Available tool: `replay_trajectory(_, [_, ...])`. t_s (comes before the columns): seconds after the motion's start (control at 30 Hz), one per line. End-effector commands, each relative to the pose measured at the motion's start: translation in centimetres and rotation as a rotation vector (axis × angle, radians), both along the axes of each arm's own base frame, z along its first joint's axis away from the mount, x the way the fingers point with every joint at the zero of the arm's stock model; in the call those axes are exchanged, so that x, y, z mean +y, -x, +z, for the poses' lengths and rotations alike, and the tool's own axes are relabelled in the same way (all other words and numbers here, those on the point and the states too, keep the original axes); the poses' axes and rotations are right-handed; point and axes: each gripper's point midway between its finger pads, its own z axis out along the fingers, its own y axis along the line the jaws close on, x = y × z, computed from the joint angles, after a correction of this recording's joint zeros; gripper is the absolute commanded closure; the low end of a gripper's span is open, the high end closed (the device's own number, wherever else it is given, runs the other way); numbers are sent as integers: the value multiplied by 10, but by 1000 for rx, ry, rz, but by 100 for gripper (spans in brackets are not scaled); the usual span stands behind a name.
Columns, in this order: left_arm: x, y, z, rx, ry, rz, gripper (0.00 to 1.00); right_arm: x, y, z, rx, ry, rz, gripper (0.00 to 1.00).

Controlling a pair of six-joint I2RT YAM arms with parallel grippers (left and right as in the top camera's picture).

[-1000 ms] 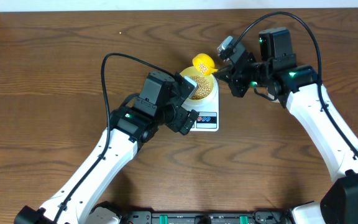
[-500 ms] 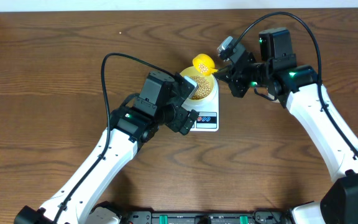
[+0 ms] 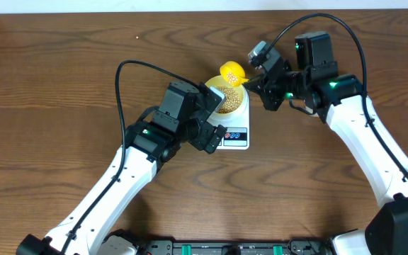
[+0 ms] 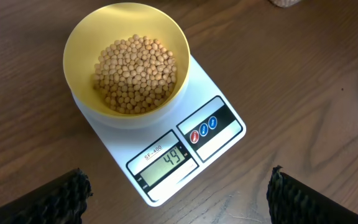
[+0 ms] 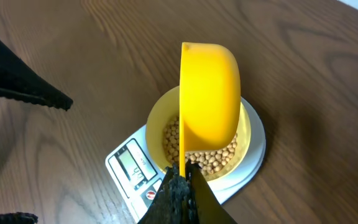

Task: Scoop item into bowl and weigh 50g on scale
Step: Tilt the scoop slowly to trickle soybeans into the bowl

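Observation:
The pale yellow bowl [image 4: 126,46] sits on the white scale [image 4: 166,155] and holds a heap of tan beans [image 4: 135,73]. The scale's display [image 4: 166,163] reads 49. In the overhead view the bowl [image 3: 230,101] and scale [image 3: 234,134] lie between the arms. My right gripper [image 5: 182,180] is shut on the handle of the bright yellow scoop [image 5: 209,90], which hangs over the bowl [image 5: 244,140]; the scoop [image 3: 231,72] holds a few beans. My left gripper [image 4: 179,205] is open and empty, above the scale's left side.
The brown wooden table [image 3: 62,85] surrounds the scale. A bit of a bean-filled container [image 4: 286,2] shows at the top edge of the left wrist view. The table's far edge [image 3: 119,12] runs along the top of the overhead view.

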Motion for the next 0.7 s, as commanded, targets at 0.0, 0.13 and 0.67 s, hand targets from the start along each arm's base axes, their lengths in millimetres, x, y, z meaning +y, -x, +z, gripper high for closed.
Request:
replay_trajectory(0.0, [1,2,-5,20,2,-2,7,1,2,3,68,-44,-62,99])
replay_trajectory(0.13, [1,2,-5,20,1,-1,7,1,2,3,140,-81,-125,99])
replay_trajectory(0.67, [1,2,-5,20,2,-2,7,1,3,2,198,-105,-172,99])
